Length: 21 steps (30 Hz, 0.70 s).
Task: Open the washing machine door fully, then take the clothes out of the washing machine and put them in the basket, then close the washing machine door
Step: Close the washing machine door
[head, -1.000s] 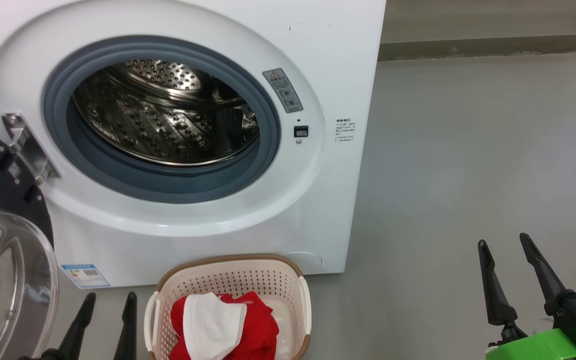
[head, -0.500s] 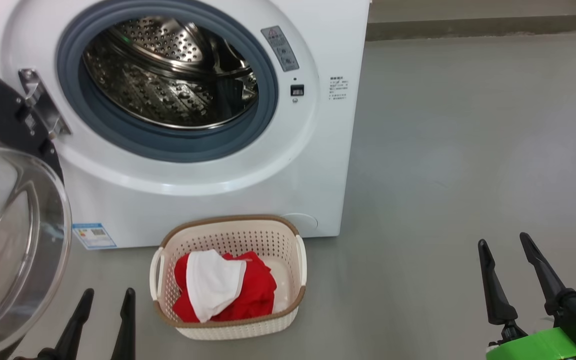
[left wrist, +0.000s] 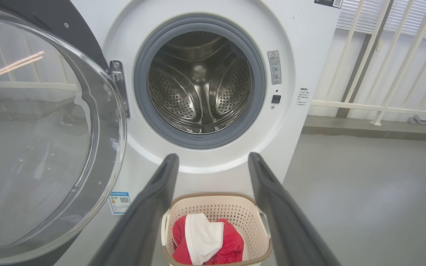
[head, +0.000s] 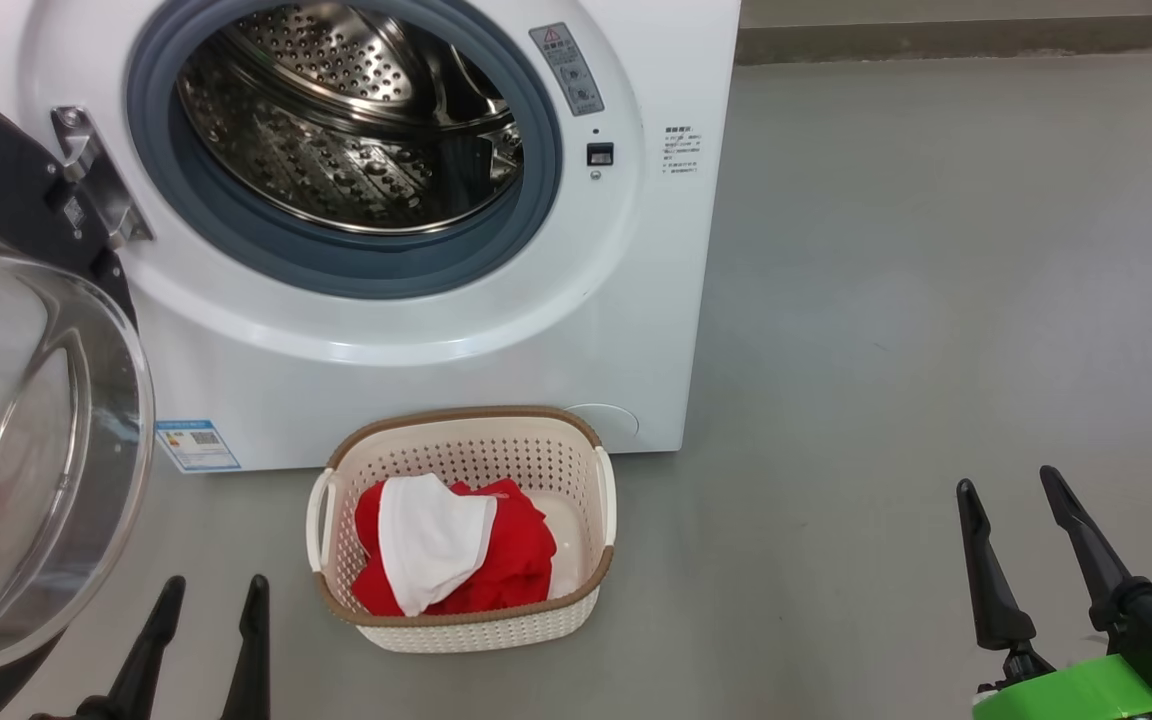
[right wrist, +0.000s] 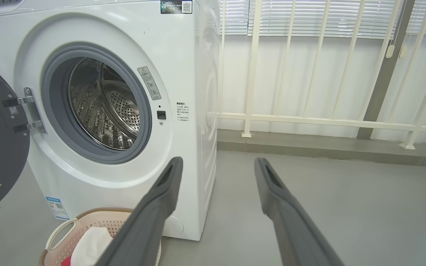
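**A:** Where's the open room?
**B:** Grey floor (head: 896,330) spreads right of the washing machine (head: 416,350). The right hand (head: 1006,480) hangs over it, fingers spread, holding nothing. On the left, the door (head: 36,450) stands swung wide, close beside the left hand (head: 217,582), which is also spread and holds nothing.
**A:** And the clothes (head: 521,560)?
**B:** Red and white, in the basket (head: 481,632) just before the machine. The right wrist view adds a white railing (right wrist: 309,121) behind.

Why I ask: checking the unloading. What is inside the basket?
Red clothes with a white piece on top lie in the basket, toward its left. Bare bottom shows at the right. Anything beneath the pile is covered.
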Tool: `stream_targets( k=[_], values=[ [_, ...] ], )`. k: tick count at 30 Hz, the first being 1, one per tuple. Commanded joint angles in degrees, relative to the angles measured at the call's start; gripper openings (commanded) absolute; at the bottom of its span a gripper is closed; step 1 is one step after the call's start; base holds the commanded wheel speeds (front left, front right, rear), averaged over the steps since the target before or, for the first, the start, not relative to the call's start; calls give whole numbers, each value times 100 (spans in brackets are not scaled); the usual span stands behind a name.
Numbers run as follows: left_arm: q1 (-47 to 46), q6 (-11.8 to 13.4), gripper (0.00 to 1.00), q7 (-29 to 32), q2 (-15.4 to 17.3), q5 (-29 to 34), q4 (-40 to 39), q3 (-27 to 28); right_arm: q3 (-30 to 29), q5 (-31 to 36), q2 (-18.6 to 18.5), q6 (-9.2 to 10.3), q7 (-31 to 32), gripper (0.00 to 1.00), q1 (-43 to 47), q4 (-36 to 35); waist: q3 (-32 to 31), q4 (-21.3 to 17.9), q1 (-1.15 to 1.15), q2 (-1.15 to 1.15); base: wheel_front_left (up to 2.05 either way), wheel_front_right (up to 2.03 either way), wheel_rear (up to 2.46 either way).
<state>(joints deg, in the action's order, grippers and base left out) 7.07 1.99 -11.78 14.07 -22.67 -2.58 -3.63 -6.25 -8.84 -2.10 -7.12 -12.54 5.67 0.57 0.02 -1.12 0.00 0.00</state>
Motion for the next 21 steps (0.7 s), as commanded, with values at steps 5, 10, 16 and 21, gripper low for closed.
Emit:
stream_targets(
  k=[5, 10, 16, 21],
  values=[
    [-274, 80, 100, -93, 128, 48, -129, 206, 148, 6, -77, -36, -48, 100, -205, -102, 3, 55, 0, 0, 0, 0, 0],
    [-293, 168, 100, -80, 121, 65, -188, 221, 177, 9, -77, -36, -61, 100, -247, -124, 9, 206, 0, 0, 0, 0, 0],
    [-312, 280, 100, -15, 114, 68, -345, 247, 281, 18, -77, -36, -55, 100, -284, -141, 21, 452, 0, 0, 0, 0, 0],
    [-335, 376, 100, 53, 115, 76, -463, 262, 291, 61, -77, -36, -29, 100, -322, -156, 31, 784, 0, 0, 0, 0, 0]
  ],
)
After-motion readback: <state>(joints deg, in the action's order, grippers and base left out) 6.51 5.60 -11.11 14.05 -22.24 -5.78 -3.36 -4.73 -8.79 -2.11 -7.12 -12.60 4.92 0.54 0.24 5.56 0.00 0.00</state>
